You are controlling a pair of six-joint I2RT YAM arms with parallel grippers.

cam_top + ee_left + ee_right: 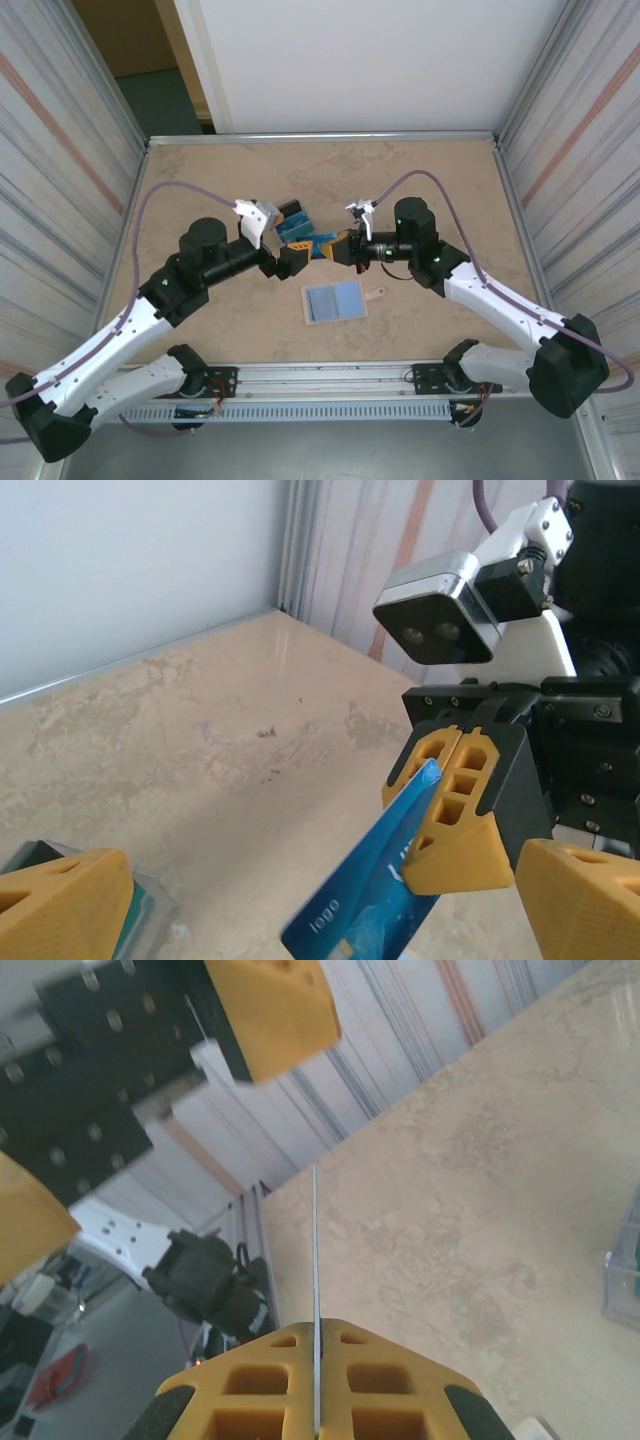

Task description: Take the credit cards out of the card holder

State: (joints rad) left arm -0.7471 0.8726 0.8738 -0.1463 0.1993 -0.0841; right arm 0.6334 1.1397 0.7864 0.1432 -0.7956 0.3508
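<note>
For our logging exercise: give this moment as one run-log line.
left gripper: open | right gripper: shut on blue card | blue card: edge pinched, off table | holder: open, flat on table

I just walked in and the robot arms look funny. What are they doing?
The right gripper is pinched shut on a thin blue plastic card, held in the air above the table. The left gripper is open, its yellow fingers either side of that card. The beige square card holder lies open on the table nearby.
</note>
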